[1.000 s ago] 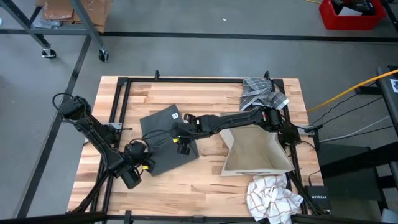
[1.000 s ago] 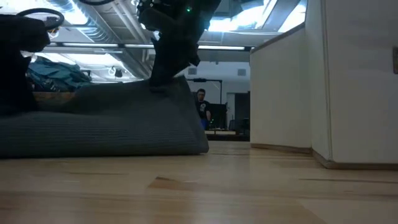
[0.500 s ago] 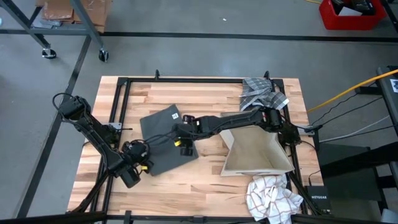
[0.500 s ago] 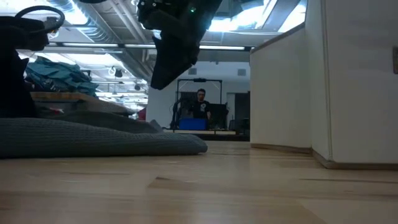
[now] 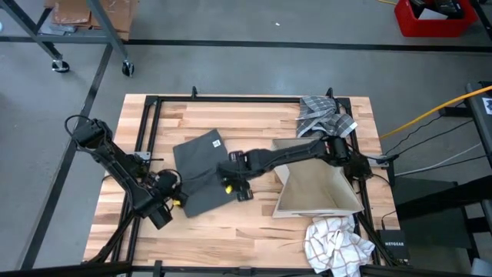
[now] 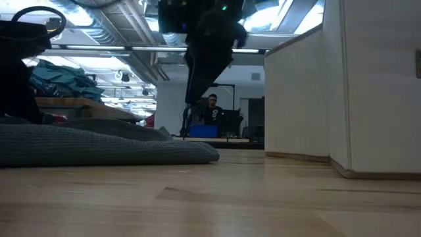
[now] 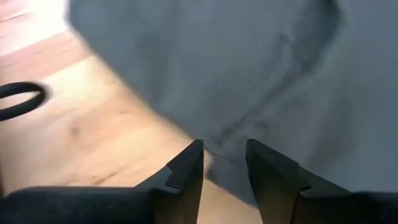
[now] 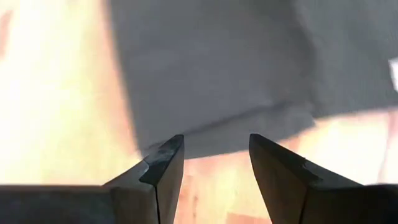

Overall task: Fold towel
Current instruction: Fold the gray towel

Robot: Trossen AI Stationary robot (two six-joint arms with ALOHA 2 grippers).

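A dark grey towel lies folded and flat on the wooden table, left of centre; it also shows in the low view. My left gripper stands open at the towel's near left corner, and in its wrist view the open gripper hovers just over the towel's edge. My right gripper stands open above the towel's near right corner. Seen from table height, the gripper hangs well clear of the cloth. Its wrist view shows the open gripper over the towel's corner.
An open beige box stands right of the towel, and its pale wall fills the low view's right. Checked cloths lie at the far right corner and the near right corner. A person shows far behind the table.
My right gripper has let go of the towel's edge and gone toward the table's near right, staying above the table. The raised part of the towel has dropped and now lies flat on the rest of the cloth.
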